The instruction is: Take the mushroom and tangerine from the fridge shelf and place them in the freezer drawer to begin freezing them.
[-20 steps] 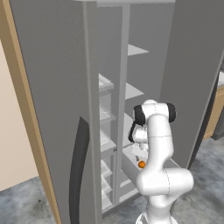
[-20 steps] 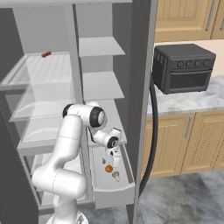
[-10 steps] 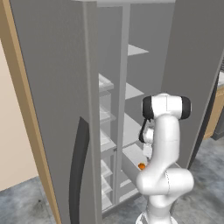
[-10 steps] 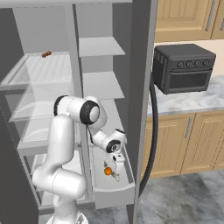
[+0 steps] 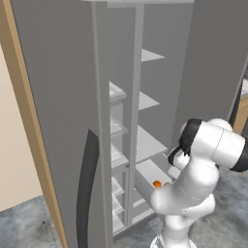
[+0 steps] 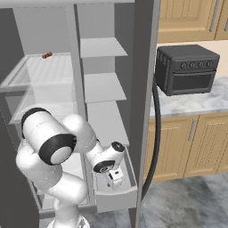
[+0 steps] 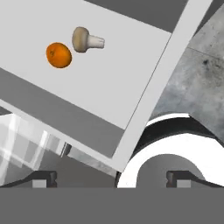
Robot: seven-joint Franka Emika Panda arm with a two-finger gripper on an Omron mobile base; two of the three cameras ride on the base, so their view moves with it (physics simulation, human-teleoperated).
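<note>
Up and to the right of the hand, a black toaster oven sits on a marble bench over wooden cabinets. Fridge shelves rise above it; a small brown item rests far up-left.

flat, even rendered light (soft shadows), no glare, slightly pixelated.
</note>
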